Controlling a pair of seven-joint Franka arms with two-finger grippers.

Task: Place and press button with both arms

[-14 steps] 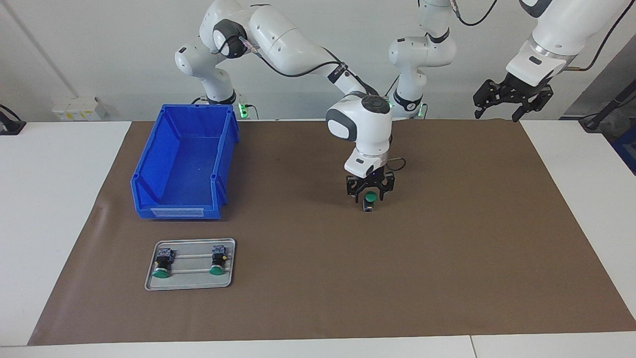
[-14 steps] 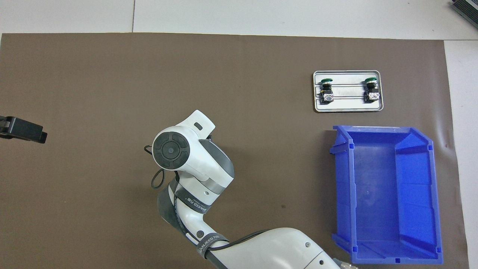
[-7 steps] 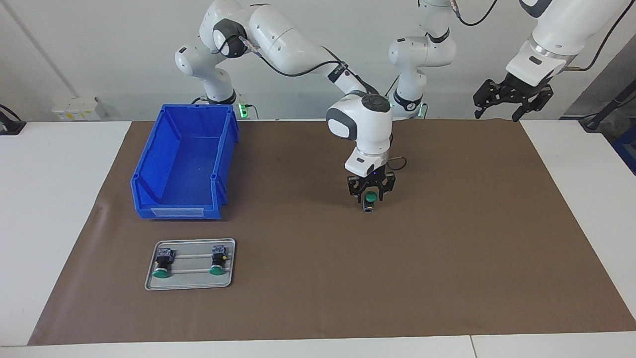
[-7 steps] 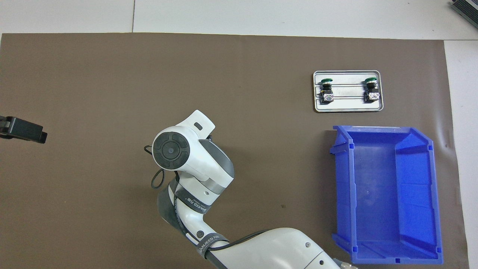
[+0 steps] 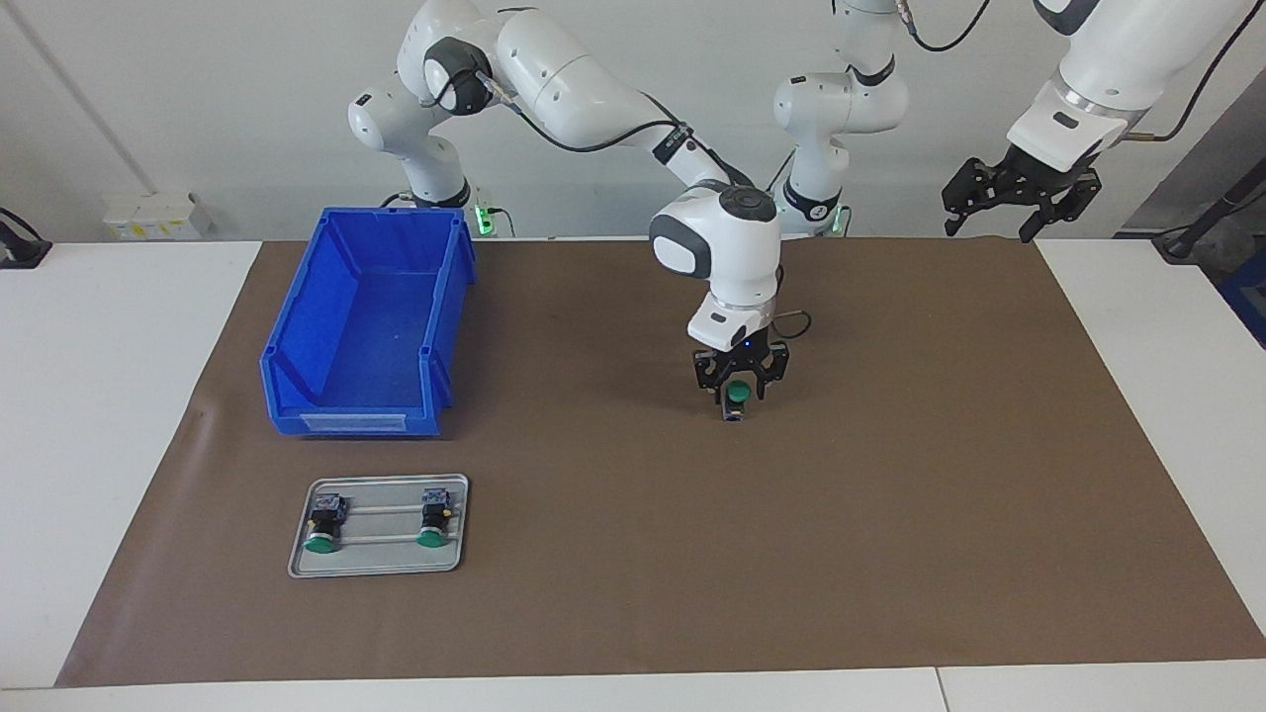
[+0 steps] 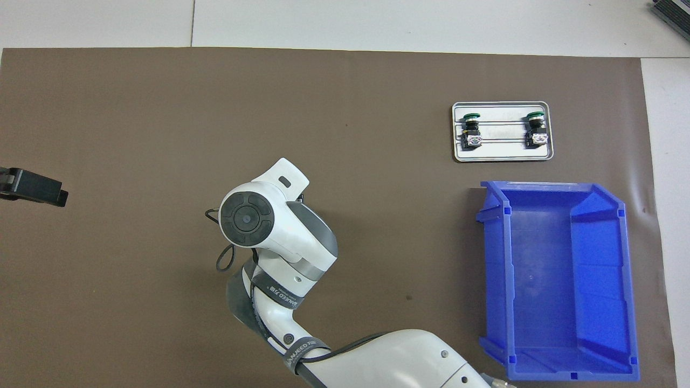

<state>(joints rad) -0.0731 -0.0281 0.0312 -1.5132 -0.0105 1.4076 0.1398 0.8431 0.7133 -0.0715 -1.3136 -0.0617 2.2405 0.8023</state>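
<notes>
I see the button (image 5: 734, 397) standing upright on the brown mat (image 5: 890, 514), green cap up, directly under my right gripper (image 5: 738, 388). The right gripper's fingers bracket the cap from both sides, but I cannot tell whether they are pinching it or only standing close around it. In the overhead view the right arm's wrist covers the button completely, so only the facing camera shows it.

From the right gripper, toward the right arm's end of the table, sits the blue bin (image 5: 297, 396), open side up, with nothing visible in it. Farther from the robots than the bin, on that same side of the right gripper, lies the metal tray (image 5: 381, 564), carrying two spare buttons (image 6: 472, 129) on their sides, well apart from each other, green caps pointing away from the robots.

The other way from the right gripper, toward the left arm's end, my left gripper (image 5: 1019, 198) hangs high in the air about as far out from the robots as the right gripper, fingers spread wide with nothing between them. That arm is waiting, well apart from the button. In the overhead view only a dark tip of it shows at the frame's edge.
</notes>
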